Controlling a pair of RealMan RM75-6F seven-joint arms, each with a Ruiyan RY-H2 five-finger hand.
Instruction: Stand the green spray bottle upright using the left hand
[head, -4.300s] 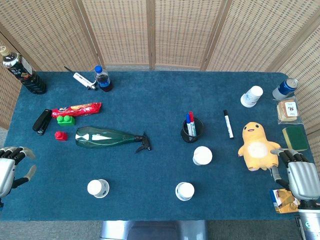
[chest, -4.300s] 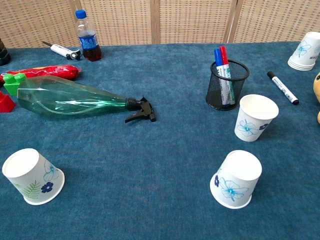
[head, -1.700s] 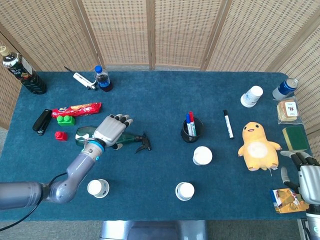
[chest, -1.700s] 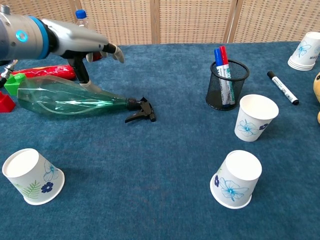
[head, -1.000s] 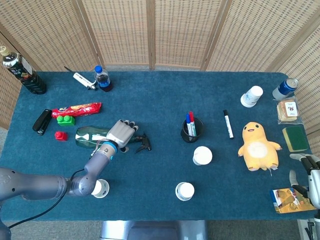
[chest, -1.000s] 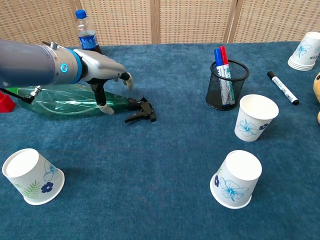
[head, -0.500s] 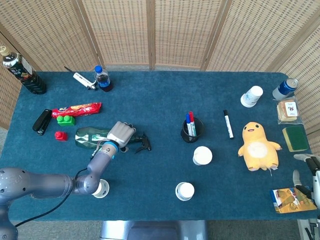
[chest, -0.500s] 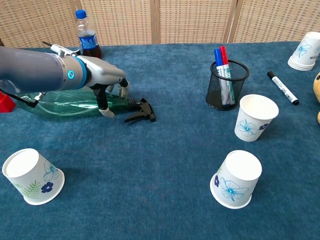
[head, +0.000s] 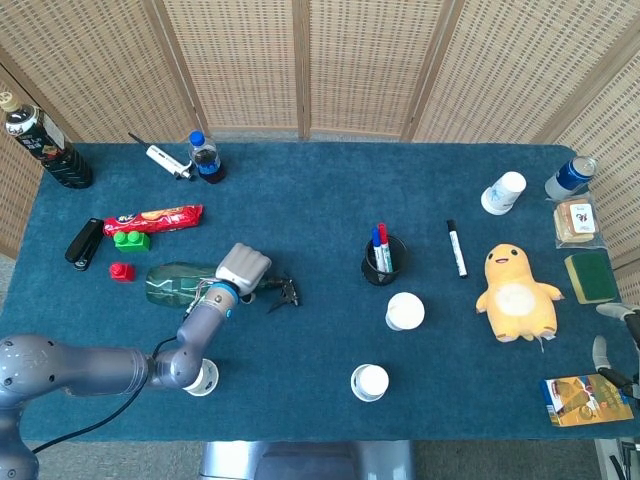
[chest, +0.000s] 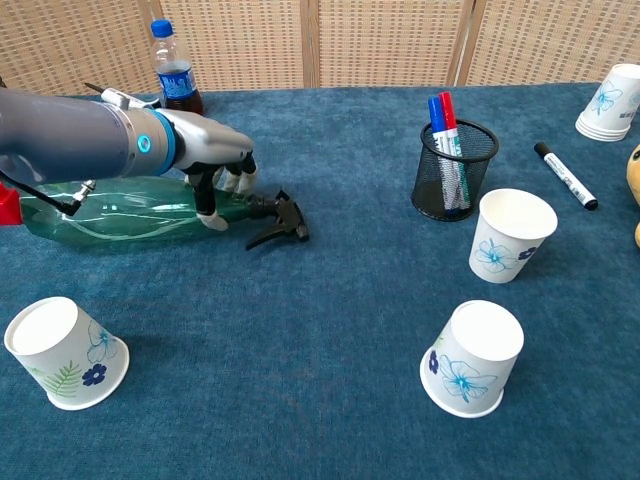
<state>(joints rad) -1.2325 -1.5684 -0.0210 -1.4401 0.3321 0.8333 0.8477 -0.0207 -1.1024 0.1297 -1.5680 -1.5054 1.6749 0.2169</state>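
Head view high above, looking down on the whole table (head: 320, 200) — chest view low, close (sharing its middle)

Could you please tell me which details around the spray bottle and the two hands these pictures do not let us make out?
- Green spray bottle: its base is partly hidden by the left arm in the chest view; the left hand covers its neck in the head view.
- Right hand: only a sliver at the head view's right edge; absent from the chest view.
- Small red block: barely visible in the chest view.

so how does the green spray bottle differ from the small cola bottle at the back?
The green spray bottle lies on its side, gripped near the neck by the left hand; the cola bottle stands upright, untouched. The spray bottle is larger, with a black trigger head; the cola bottle has a blue cap. Both are clear plastic.
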